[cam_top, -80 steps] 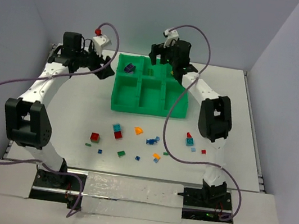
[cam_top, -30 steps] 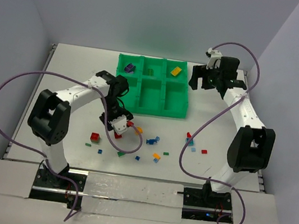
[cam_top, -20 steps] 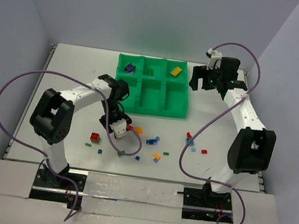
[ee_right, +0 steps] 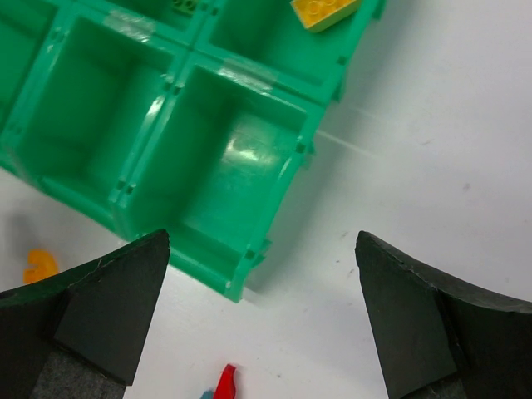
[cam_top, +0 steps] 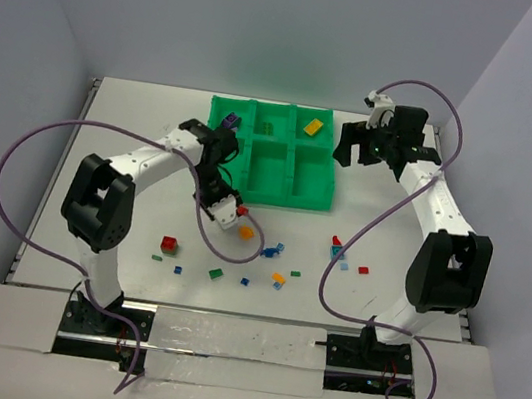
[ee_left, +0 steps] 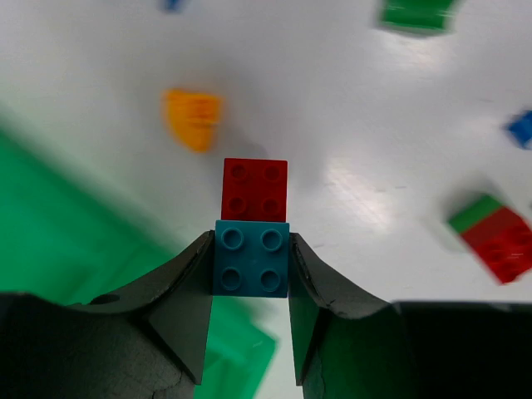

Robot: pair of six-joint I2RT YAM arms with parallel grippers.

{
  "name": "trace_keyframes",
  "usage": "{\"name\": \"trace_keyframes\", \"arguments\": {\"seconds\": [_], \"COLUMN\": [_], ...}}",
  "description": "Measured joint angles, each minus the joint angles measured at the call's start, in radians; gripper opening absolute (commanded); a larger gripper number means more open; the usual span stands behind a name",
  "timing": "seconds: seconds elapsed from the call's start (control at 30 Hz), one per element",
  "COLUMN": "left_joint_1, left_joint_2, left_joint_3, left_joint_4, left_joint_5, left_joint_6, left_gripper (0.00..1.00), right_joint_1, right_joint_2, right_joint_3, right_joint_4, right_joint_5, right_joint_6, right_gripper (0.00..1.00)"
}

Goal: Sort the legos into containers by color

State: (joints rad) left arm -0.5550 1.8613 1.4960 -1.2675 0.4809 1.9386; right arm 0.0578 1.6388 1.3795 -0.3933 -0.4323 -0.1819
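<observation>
Your left gripper (ee_left: 252, 259) is clamped on a teal brick (ee_left: 251, 258) with a red brick (ee_left: 255, 189) joined to it, just off the near edge of the green tray (cam_top: 276, 198). Your right gripper (ee_right: 259, 249) hangs wide open beside the tray's right side.

Green tray (cam_top: 321, 203) takes the far middle of the table (cam_top: 127, 117). The wide-open right gripper (cam_top: 353, 148) blocks the strip along its right side, and the left gripper (cam_top: 227, 209), clamped on a teal brick (ee_left: 251, 259), hangs at its near left corner. Loose bricks (cam_top: 279, 278) dot the near ground; far left corner bare.
</observation>
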Motion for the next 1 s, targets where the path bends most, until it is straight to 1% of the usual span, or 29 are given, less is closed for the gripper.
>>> {"name": "trace_keyframes", "arguments": {"seconds": [0.07,0.17,0.27,0.37,0.47,0.57,0.67,0.73,0.77,0.83,0.93,1.0], "left_joint_1": [0.007,0.032,0.076,0.133,0.196,0.251,0.277,0.276,0.273,0.265,0.255,0.252], "left_joint_2": [0.017,0.024,0.024,0.024,0.024,0.017,0.005,-0.007,-0.011,-0.016,-0.035,-0.053], "left_joint_3": [0.110,0.254,0.358,0.402,0.385,0.309,0.190,0.112,0.086,0.063,0.059,0.059], "left_joint_4": [-0.011,-0.021,-0.011,0.037,0.171,0.436,0.715,0.861,0.917,0.992,1.057,1.082], "left_joint_5": [0.059,0.173,0.325,0.456,0.563,0.649,0.688,0.703,0.707,0.714,0.727,0.739], "left_joint_6": [-0.047,-0.158,-0.340,-0.573,-0.864,-1.221,-1.522,-1.680,-1.743,-1.822,-1.879,-1.887], "left_gripper": [0.00,0.00,0.00,0.00,0.00,0.00,0.00,0.00,0.00,0.00,0.00,0.00], "right_joint_1": [0.000,0.000,0.001,0.010,0.028,0.077,0.151,0.193,0.215,0.244,0.261,0.265], "right_joint_2": [-0.013,-0.045,-0.077,-0.097,-0.103,-0.103,-0.100,-0.094,-0.090,-0.075,-0.040,-0.007], "right_joint_3": [-0.013,-0.038,-0.047,-0.047,-0.045,-0.026,0.018,0.056,0.076,0.117,0.172,0.206], "right_joint_4": [-0.004,-0.007,-0.010,-0.012,-0.024,-0.072,-0.122,-0.133,-0.137,-0.145,-0.150,-0.160], "right_joint_5": [-0.049,-0.134,-0.237,-0.332,-0.414,-0.466,-0.494,-0.506,-0.512,-0.531,-0.550,-0.554], "right_joint_6": [-0.004,-0.012,-0.029,-0.059,-0.097,-0.151,-0.189,-0.202,-0.202,-0.201,-0.194,-0.198], "right_gripper": [1.00,1.00,1.00,1.00,1.00,1.00,1.00,1.00,1.00,1.00,1.00,1.00]}}
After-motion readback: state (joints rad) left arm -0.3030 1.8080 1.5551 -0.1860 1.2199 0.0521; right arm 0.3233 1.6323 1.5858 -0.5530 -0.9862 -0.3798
